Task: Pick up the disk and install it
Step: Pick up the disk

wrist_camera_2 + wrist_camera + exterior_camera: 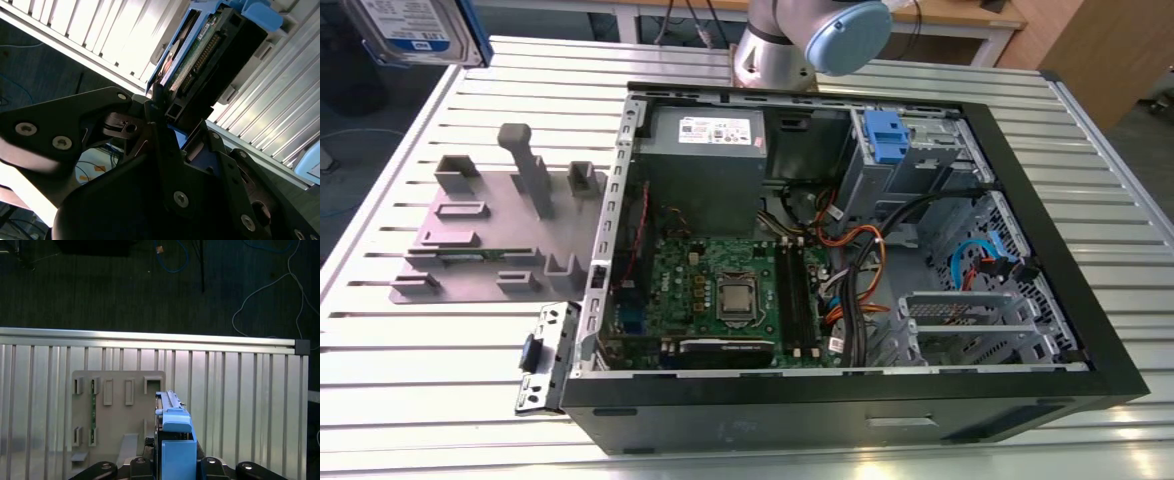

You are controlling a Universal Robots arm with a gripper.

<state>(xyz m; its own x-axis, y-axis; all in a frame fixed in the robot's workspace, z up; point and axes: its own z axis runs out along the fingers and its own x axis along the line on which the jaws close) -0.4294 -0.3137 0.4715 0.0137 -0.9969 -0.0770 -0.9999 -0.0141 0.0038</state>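
Black linked-metal gripper point(167, 112) fills the foreground, its jaws clamped across the flat silver-metal disk point(200, 55) in its blue plastic bracket. It is held in the air over the grey plastic stand point(117, 415), near an edge of the slatted aluminium table point(250, 390). The disk is likely dense, rigid and shock-sensitive. Its smooth faces could slip, so hold the flat sides, clear of the circuit board. It stands on edge, long axis seemingly running out from the jaws.

Open-topped black metal computer case point(854, 410): orange-and-black cable bundle point(861, 262) crosses its middle. Grey plastic stand with upright posts point(480, 255) sits just beside its wall. Gripper point(175, 117), clamped on the blue-framed disk point(205, 50), hangs outside the case in free air.
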